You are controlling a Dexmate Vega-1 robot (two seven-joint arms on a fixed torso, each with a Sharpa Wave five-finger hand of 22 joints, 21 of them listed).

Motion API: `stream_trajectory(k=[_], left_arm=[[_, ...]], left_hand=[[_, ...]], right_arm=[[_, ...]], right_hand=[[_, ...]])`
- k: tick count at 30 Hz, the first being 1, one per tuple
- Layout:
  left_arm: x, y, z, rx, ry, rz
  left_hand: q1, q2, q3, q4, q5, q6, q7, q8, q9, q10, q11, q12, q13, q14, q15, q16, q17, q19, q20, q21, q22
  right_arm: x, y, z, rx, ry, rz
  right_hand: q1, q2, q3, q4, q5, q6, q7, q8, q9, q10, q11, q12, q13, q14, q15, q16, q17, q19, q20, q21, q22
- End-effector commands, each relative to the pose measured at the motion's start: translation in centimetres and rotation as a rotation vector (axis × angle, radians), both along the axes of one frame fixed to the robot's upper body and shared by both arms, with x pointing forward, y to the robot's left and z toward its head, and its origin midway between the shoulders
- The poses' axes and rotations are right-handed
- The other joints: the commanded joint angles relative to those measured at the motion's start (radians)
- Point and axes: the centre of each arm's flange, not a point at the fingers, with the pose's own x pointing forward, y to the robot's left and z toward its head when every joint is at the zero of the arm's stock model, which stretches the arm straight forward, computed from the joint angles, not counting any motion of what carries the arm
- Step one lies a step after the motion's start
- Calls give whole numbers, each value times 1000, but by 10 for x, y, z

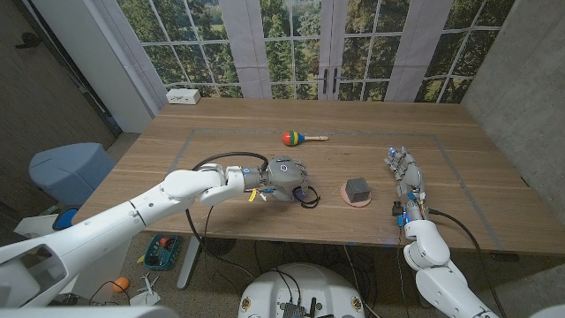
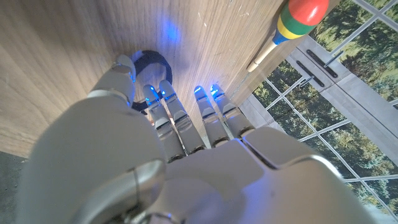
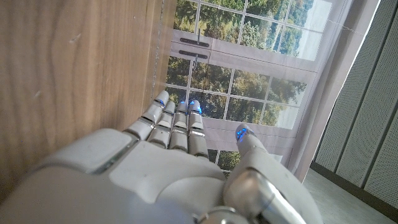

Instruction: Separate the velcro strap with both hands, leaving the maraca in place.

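Broadly, the long wooden table (image 1: 265, 221) is filling the middle of the head view, running from the lower left of the frame to the right edge. The left hand (image 1: 282, 179) is reaching in from the lower left and hovering at the frame's centre, palm down, right over the black looped velcro strap (image 1: 308, 196); in the left wrist view its fingers (image 2: 180, 118) are pointing forward with small gaps between them, and the strap's dark ring (image 2: 151, 62) is peeking out just past the thumb (whether a fingertip is touching it, I cannot tell). The right hand (image 1: 407, 174) is raised above the table well apart at the right of the frame, fingers (image 3: 177, 121) straight and side by side, thumb off to one side, holding nothing. Between the two hands, a small dark grey cube (image 1: 357, 187) is sitting on a round pinkish coaster (image 1: 357, 200). Above centre, the maraca with a red, yellow and green head and a wooden handle (image 1: 300, 138) is lying on the tabletop, clear of both hands.
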Motion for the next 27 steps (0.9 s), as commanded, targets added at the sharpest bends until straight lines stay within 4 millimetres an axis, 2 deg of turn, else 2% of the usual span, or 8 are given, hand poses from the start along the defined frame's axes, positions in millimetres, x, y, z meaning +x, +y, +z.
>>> stream_trajectory(k=[1,9,17,23,24,27], left_arm=[[5,-1,-9,1,14,1],[8,-1,-13,-1,23,3],[9,-2,-19,1,44,6],[11,-5,-22,15,84,35],[11,-5,-23,19,89,39],[12,-6,-25,17,105,45]], left_hand=[[12,5,2,-4,4,12,3,5,0,15,-1,9,5,11,-181,6,5,8,0,0,2],[20,14,6,-5,5,17,2,5,0,22,-1,10,6,15,-182,7,5,12,1,-1,2],[55,18,6,-9,8,55,7,10,2,77,-1,24,16,43,-182,15,8,28,-2,-6,2],[86,41,9,-7,17,127,17,27,3,150,-1,44,32,70,-184,22,11,37,-3,-13,3],[101,51,12,-8,21,151,27,33,4,182,-2,53,38,85,-186,25,11,41,-3,-15,3],[143,77,17,-12,33,203,34,47,8,255,0,73,50,133,-190,38,15,60,-11,-17,2]], right_arm=[[0,-1,-1,1,8,-2],[1,-3,-1,1,7,-2],[0,-5,-3,4,9,-5],[0,-6,-2,5,7,-7],[0,-6,-2,5,7,-7],[-1,-6,-2,4,7,-9]], right_hand=[[0,5,1,-4,-2,6,-1,0,1,8,-1,4,4,6,4,4,3,8,0,-4,2],[-1,6,2,-4,-2,7,-1,0,1,7,-2,3,4,6,4,4,3,9,0,-7,2],[-1,6,2,-5,-2,9,-1,0,1,7,-1,3,5,7,4,5,3,11,0,-10,2],[-1,6,2,-5,-2,9,-2,0,1,7,0,2,5,7,5,5,3,12,1,-13,2],[-1,6,2,-5,-2,9,-2,0,1,7,0,2,5,7,4,5,3,12,0,-14,2],[-2,6,2,-6,-2,9,-1,0,1,7,0,2,5,7,4,5,3,13,0,-16,2]])
